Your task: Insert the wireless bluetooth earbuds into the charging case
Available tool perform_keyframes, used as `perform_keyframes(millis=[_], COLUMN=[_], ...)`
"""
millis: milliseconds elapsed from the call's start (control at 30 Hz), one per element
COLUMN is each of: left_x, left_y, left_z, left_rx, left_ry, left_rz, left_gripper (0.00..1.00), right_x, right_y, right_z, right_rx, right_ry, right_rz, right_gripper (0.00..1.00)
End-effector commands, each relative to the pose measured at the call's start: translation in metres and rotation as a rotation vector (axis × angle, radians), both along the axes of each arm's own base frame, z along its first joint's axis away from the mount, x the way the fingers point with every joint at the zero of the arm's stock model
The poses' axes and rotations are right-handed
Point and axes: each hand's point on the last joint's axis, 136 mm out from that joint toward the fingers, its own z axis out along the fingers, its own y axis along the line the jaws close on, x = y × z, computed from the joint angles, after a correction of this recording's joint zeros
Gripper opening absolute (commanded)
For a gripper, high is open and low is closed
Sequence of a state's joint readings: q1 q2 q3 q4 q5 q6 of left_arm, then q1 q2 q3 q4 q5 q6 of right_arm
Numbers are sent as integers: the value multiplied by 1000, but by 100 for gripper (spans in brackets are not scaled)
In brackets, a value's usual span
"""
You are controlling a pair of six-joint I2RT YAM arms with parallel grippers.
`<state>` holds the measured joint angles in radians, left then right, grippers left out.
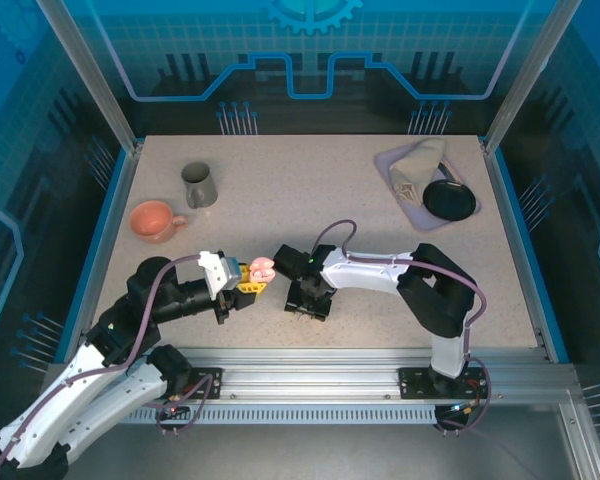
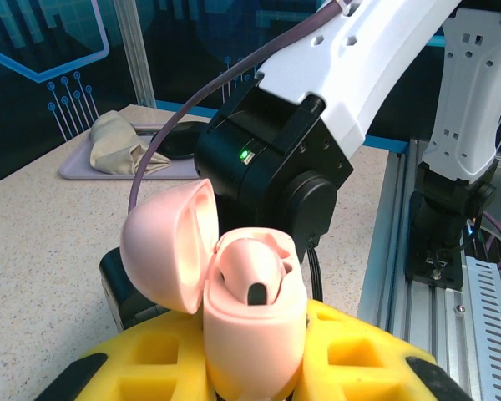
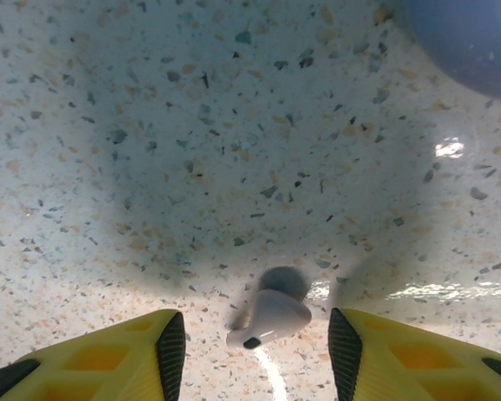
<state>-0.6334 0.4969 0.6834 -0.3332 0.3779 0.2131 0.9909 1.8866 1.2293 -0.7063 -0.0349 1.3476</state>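
The left gripper (image 1: 248,281) is clamped on the pink charging case (image 2: 252,330), its lid (image 2: 169,246) swung open, presenting the sockets for loading. Just right of it, toward the near edge, the right gripper (image 3: 256,351) hangs low with jaws apart astride a pale earbud (image 3: 271,316) lying on the table (image 3: 192,125), placed to pinch it.

White-and-black arms (image 1: 370,272), purple cables (image 2: 225,83), yellow claw fingers (image 3: 92,355), black pads (image 3: 171,351).
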Motion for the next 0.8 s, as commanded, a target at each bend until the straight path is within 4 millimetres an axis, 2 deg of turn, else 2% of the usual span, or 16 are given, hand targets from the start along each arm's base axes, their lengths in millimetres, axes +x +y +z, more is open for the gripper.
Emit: perform_keyframes(millis=[0,300,400,567,767], left_x=[-4,-4,-3,-3,-3], left_y=[1,1,0,0,0], left_z=[12,13,12,11,11], left_rx=[-20,-20,-19,-17,-17], left_ry=[-36,-37,-36,-36,-35], left_rz=[-9,-9,-9,-9,-9], left_gripper=[0,0,0,0,0], right_x=[-3,0,3,5,7], right_y=[-11,-12,-12,-11,-9], right_z=[-9,-13,-13,-14,-13], right_rx=[-44,-65,-64,-70,-66], right_ry=[31,34,21,23,15], right_rz=[-33,-44,-39,-35,-21], right_gripper=[51,50,44,43,36])
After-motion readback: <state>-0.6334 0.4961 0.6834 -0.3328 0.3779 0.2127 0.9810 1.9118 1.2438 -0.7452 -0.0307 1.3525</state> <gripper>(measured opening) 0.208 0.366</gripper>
